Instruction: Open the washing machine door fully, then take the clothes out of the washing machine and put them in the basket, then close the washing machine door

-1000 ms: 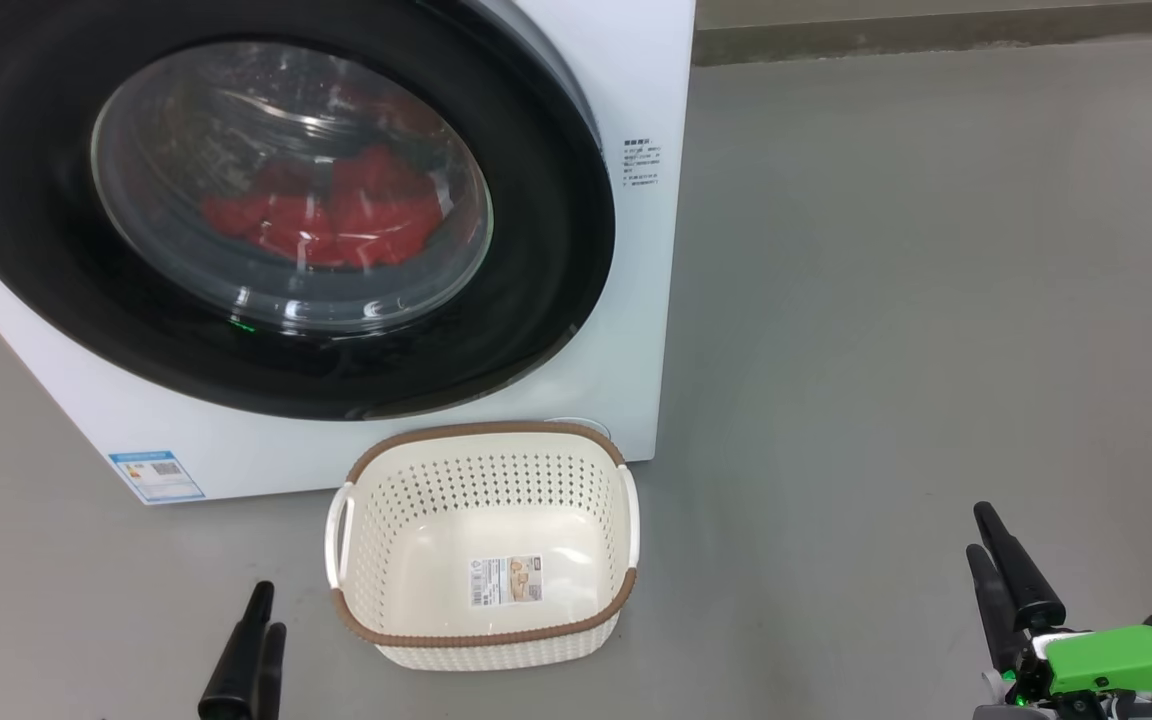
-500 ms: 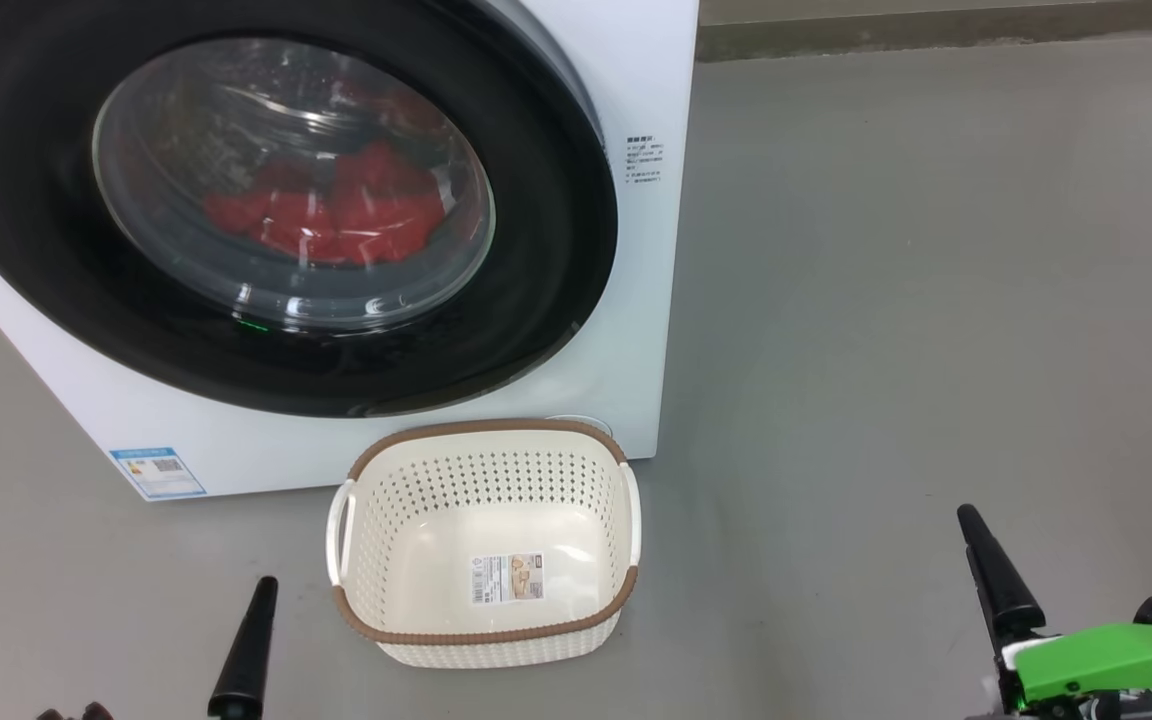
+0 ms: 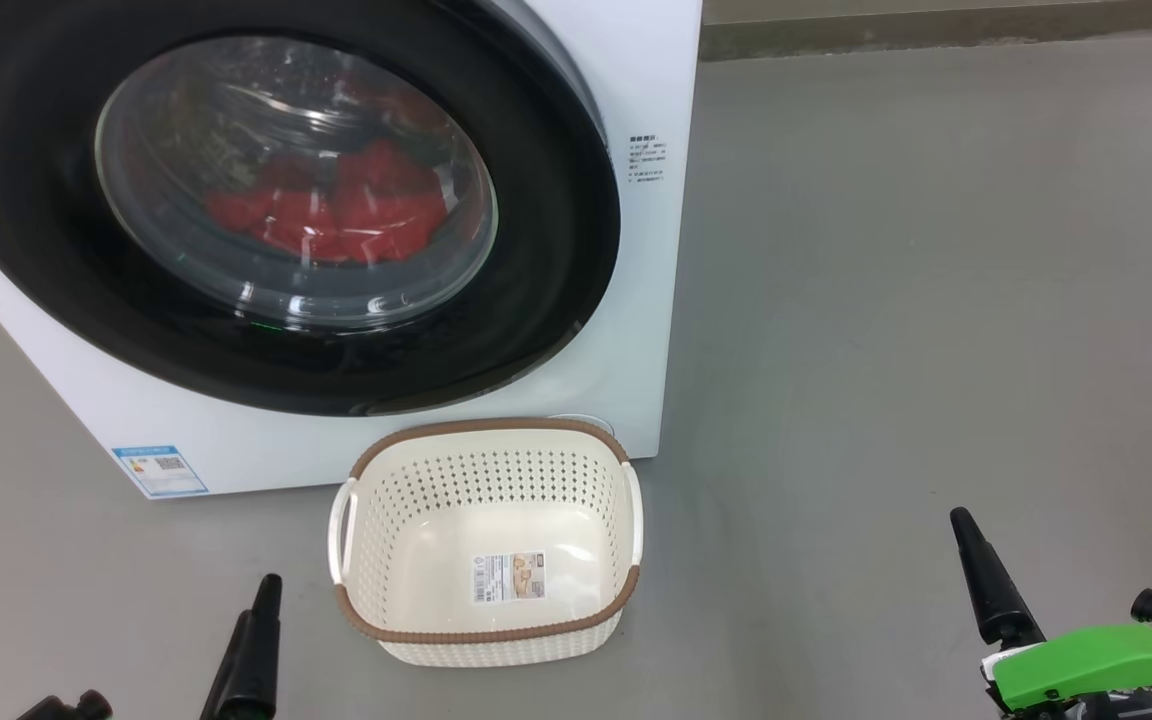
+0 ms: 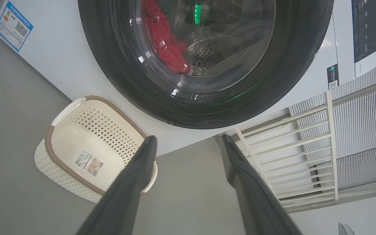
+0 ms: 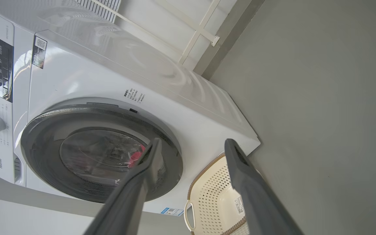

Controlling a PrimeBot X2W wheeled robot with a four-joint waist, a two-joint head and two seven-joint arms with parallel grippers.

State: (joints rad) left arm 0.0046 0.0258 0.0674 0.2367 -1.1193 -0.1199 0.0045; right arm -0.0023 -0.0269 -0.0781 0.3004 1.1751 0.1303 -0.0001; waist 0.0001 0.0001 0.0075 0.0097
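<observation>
My left pincer (image 4: 187,138) hangs released at seven o'clock in the head view, its two long dark fingers spread wide and grasping nothing. My right pincer (image 5: 193,141) sits at five o'clock, likewise released and empty, in front of a green housing (image 3: 1086,665). The big white front-loading washing machine (image 3: 656,300) stands at eleven o'clock on the grey floor (image 3: 936,300). Its large round door (image 3: 556,230), with a glossy black rim and clear glass bowl, stands slightly ajar. Behind the glass, the bright red fabric clothes (image 3: 356,215) lie low in the drum. The small cream perforated plastic basket (image 3: 486,430), with a brown rim, stands empty at six o'clock from the door, just beside the machine's front and between my two pincers.
</observation>
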